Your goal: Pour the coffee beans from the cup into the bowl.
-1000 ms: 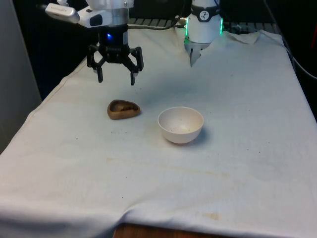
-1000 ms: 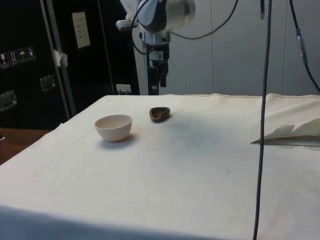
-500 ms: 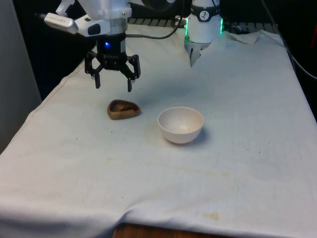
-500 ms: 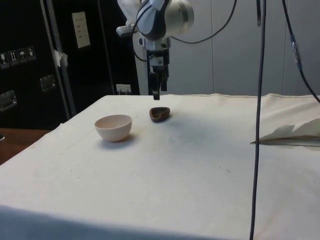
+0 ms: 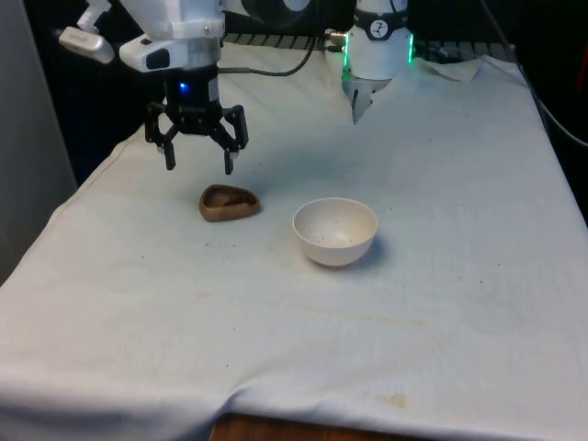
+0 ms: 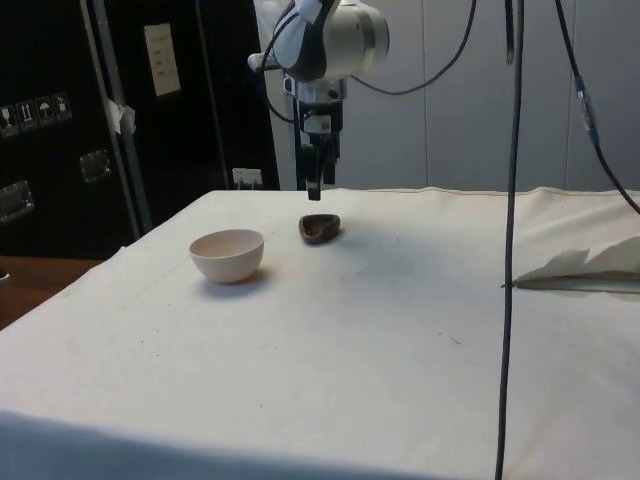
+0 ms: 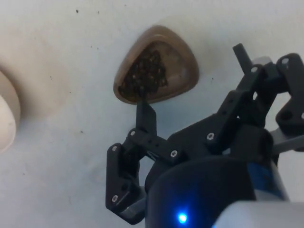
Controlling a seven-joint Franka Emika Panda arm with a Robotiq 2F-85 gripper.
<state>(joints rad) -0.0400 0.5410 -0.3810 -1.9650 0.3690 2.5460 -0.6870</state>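
Note:
A shallow brown cup [image 5: 229,202] of rounded-triangle shape holds dark coffee beans and sits on the white cloth. To the front view's right of it stands a white bowl [image 5: 335,230] with only a few specks inside. My gripper [image 5: 198,167] hangs open a little above the cup, slightly behind it and towards the front view's left, with nothing between its fingers. In the side view the gripper [image 6: 313,190] is just above the cup [image 6: 319,227], with the bowl [image 6: 227,254] nearer the camera. In the wrist view the cup [image 7: 156,64] lies beyond the spread fingertips of the gripper [image 7: 191,76], and the bowl's rim [image 7: 7,114] shows at the edge.
A black cable [image 6: 508,250] hangs down in the side view. A fold of white cloth [image 6: 580,268] lies on the table at that view's right. The table's near edge [image 5: 276,427] shows wood under the cloth.
My gripper has come down and shifted towards the front view's left, staying open. Cup and bowl have not moved.

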